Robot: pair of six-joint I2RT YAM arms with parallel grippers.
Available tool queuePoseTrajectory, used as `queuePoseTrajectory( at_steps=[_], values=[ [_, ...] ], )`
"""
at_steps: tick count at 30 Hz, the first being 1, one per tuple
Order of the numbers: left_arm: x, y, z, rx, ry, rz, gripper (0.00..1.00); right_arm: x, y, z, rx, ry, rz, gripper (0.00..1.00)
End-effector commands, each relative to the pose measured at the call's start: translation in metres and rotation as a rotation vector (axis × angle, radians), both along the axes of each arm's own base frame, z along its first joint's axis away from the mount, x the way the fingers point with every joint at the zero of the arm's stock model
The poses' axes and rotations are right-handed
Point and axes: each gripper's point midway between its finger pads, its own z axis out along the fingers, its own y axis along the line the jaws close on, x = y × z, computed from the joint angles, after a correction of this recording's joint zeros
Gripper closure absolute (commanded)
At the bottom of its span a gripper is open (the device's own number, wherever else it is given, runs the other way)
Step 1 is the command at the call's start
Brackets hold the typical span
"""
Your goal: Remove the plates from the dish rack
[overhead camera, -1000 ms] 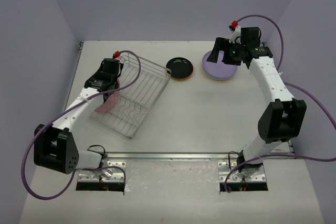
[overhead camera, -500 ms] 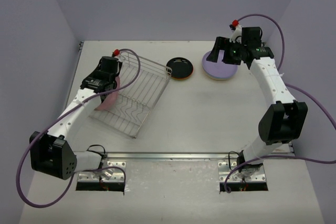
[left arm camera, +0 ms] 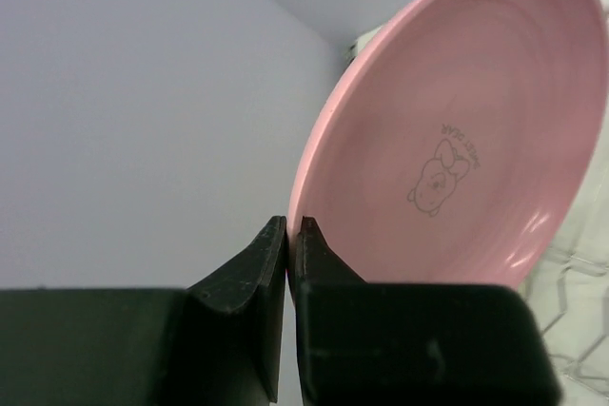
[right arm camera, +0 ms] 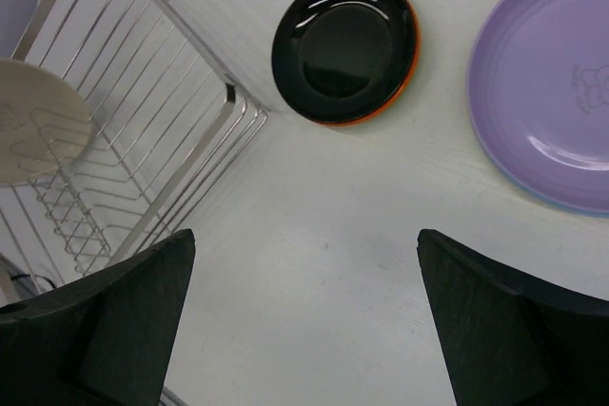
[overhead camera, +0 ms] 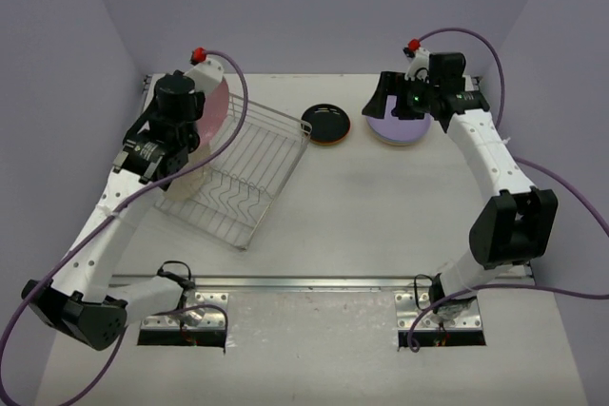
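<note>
We see the left gripper [left arm camera: 288,230] clenched on the rim of the pink plate [left arm camera: 457,140]. It pinches only the thin edge, so the plate stands upright, as it would stand between the wires. We judge that this is the reason for such a grip: a plate taken by its edge can go straight up out of the dish rack [overhead camera: 243,173] without catching the bars. The plate hangs above the rack's far left end and seems clear of the wires.

The right gripper [right arm camera: 303,263] has its jaws wide apart and holds nothing. It hovers to the right of the rack, over the table [overhead camera: 381,216], near the plates that lie there.

Now the count. Inside the rack, near its left side, there is one cream plate [right arm camera: 38,130]. Just beside the rack's right corner, one black plate [right arm camera: 344,45] lies on one orange plate [right arm camera: 385,109], of which only the rim shows. Farther right of the rack lies one lavender plate [right arm camera: 552,92]. A bluish edge under it may be another plate, but we cannot tell. With the pink one, that makes five plates for certain, and one rack.
</note>
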Motion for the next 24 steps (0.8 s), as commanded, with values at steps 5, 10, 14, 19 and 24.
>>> queuePoseTrajectory(
  at_steps=[5, 10, 14, 19, 24],
  values=[
    [-0.009, -0.093, -0.016, -0.453, 0.183, -0.346, 1.0, -0.053, 0.094, 0.082, 0.01, -0.361, 0.366, 0.01],
    [-0.021, -0.124, -0.035, -0.553, 0.297, -0.47, 1.0, -0.081, 0.132, 0.095, -0.06, -0.435, 0.44, 0.01],
    [-0.033, -0.147, -0.044, -0.627, 0.367, -0.574, 1.0, -0.08, 0.149, 0.09, -0.098, -0.423, 0.434, 0.05],
    [-0.039, -0.158, -0.048, -0.666, 0.409, -0.624, 1.0, -0.078, 0.169, 0.074, -0.148, -0.397, 0.454, 0.14],
    [-0.046, -0.17, -0.051, -0.705, 0.454, -0.679, 1.0, -0.078, 0.184, 0.057, -0.192, -0.396, 0.482, 0.32]
  ],
)
